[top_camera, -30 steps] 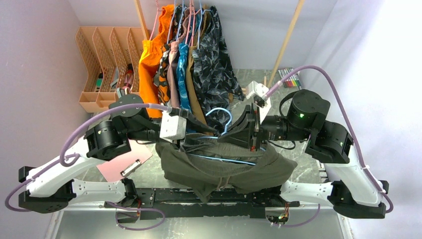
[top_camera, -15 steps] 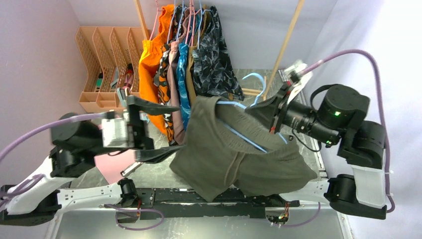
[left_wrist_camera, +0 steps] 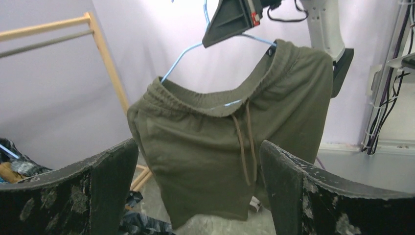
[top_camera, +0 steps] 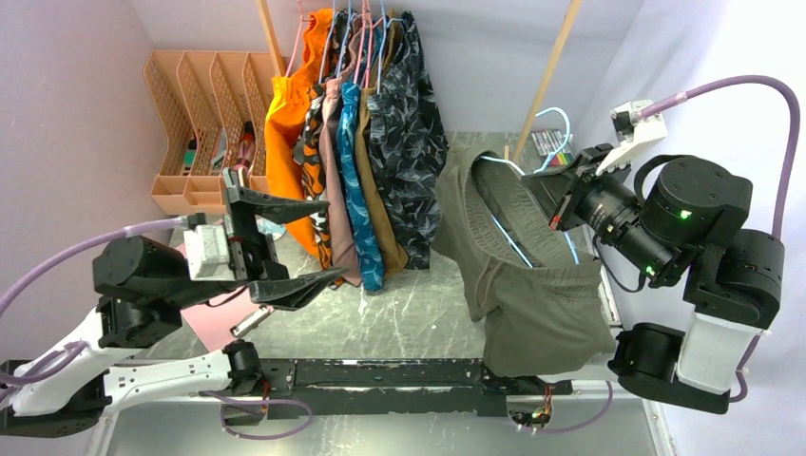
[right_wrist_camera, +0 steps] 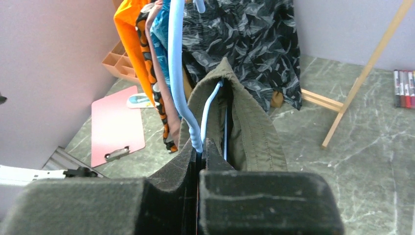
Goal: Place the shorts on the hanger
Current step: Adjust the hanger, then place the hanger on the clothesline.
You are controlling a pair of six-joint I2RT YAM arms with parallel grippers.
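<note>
R gripper (top_camera: 559,197): we've got the jaws pinched tight on the hanger (top_camera: 504,237) neck, hook (top_camera: 553,119) above the grip.
L gripper (top_camera: 285,239): spread wide, nothing in it, well left of the shorts (top_camera: 527,275).
Shorts: on the hanger, in the air w/ us, right of the garment rack (top_camera: 361,142).
Step tip: we judge the clamp must stay firm and the hanger level so the waistband (left_wrist_camera: 205,100) won't slide off.
Axis: hanger bar slopes, far end low; legs hang down.
</note>
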